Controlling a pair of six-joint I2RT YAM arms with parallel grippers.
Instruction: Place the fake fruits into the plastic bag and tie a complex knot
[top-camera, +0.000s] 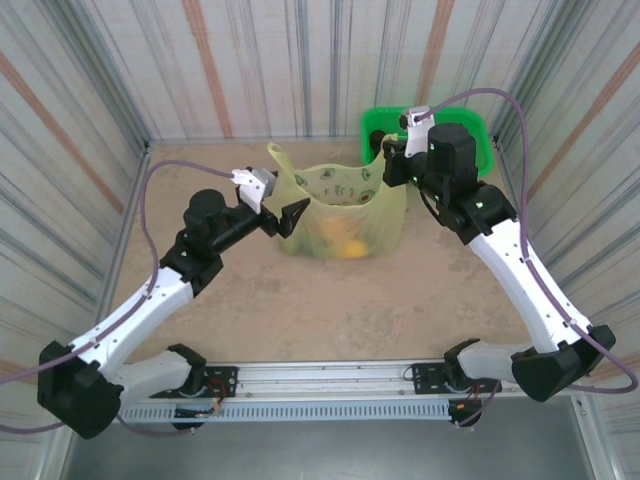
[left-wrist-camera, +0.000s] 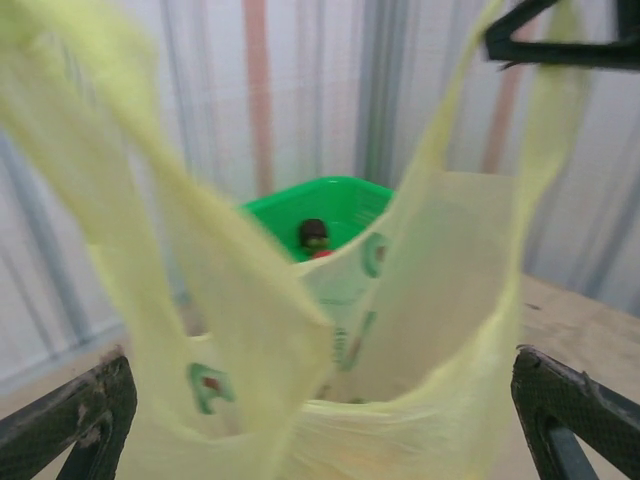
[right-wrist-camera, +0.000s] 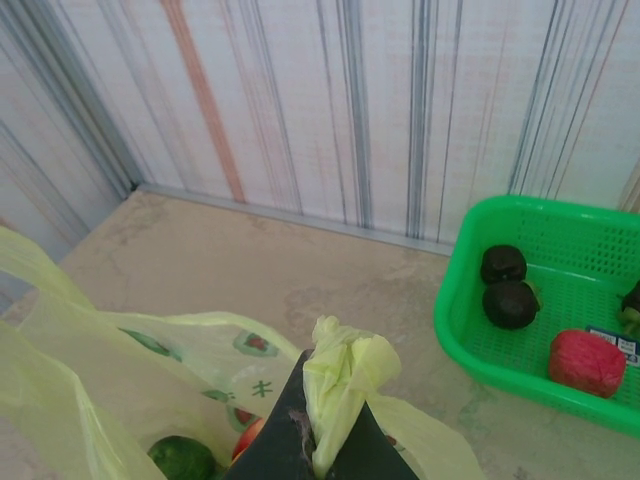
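Found bag (top-camera: 345, 205) mid-table beside green basket (top-camera: 487, 140), fruits (top-camera: 345, 245) inside. Noted left gripper (top-camera: 283, 218) spread wide astride bag; right gripper (right-wrist-camera: 320, 440) pinching bunched handle (right-wrist-camera: 340, 370). Basket label (right-wrist-camera: 612, 343) illegible

Bright, even, soft shadows. Left wrist view: plastic bag (left-wrist-camera: 300, 340) smeared, out of focus. Other views sharp.

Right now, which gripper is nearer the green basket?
Right. The right gripper, shut on the plastic bag handle, sits at the green basket left edge. The left gripper is open at the bag's opposite side, with the bag between it and the basket.
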